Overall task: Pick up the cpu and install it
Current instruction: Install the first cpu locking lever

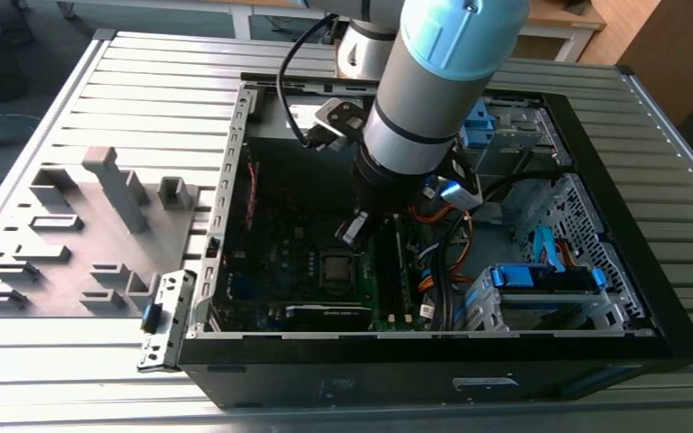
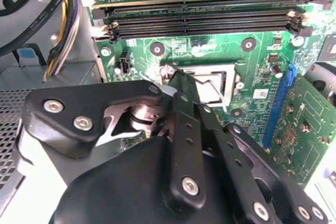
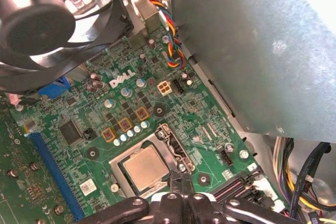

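The cpu [image 3: 146, 168] lies seated in the motherboard socket [image 3: 157, 136] – thin, stiff, light (grasp by edges only, likely fragile) – with the gripper [image 3: 181, 182] just beside it, fingers nearly closed, empty.

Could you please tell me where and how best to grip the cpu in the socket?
Probably by two opposite edges, coming straight down from above: the cpu lies thin and flat in its socket, top face up, leaving no side approach.
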Motion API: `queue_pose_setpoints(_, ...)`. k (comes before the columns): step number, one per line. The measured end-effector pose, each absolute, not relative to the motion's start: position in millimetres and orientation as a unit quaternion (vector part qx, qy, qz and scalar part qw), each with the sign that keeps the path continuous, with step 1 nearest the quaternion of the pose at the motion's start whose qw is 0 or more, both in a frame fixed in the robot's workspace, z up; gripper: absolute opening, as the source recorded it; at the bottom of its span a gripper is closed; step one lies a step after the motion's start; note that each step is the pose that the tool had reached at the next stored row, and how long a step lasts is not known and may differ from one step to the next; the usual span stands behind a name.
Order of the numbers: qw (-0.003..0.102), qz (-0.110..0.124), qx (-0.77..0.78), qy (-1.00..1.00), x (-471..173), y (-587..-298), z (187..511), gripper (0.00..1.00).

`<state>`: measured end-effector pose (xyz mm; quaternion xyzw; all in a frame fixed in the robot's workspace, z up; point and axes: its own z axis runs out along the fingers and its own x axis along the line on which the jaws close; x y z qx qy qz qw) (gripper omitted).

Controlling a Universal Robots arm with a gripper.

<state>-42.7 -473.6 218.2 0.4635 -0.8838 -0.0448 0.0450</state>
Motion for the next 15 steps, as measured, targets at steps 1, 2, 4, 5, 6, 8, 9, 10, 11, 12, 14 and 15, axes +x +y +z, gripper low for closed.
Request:
queue_pose_setpoints(1, 0.045, -0.045, 0.464, -0.884, -43, -474, 218, 0.11)
queue_pose_setpoints(2, 0.045, -0.045, 0.464, -0.884, -43, -474, 218, 0.11)
queue_pose_setpoints(4, 0.045, -0.045, 0.464, -0.884, -43, -475, 218, 0.11)
queue_pose_setpoints(5, 0.045, -0.045, 0.464, -0.884, -43, -477, 218, 0.11)
queue_pose_setpoints(6, 0.045, -0.045, 0.464, -0.884, -43, -478, 217, 0.11)
queue_pose_setpoints(8, 0.045, -0.045, 0.464, -0.884, -43, -481, 216, 0.11)
queue_pose_setpoints(9, 0.045, -0.045, 0.464, -0.884, -43, -482, 215, 0.11)
queue_pose_setpoints(10, 0.045, -0.045, 0.464, -0.884, -43, -484, 213, 0.11)
queue_pose_setpoints(11, 0.046, -0.045, 0.464, -0.884, -43, -485, 212, 0.11)
queue_pose_setpoints(12, 0.046, -0.045, 0.464, -0.884, -43, -486, 211, 0.11)
queue_pose_setpoints(14, 0.046, -0.045, 0.463, -0.884, -43, -488, 208, 0.11)
queue_pose_setpoints(15, 0.046, -0.045, 0.463, -0.884, -43, -488, 208, 0.11)
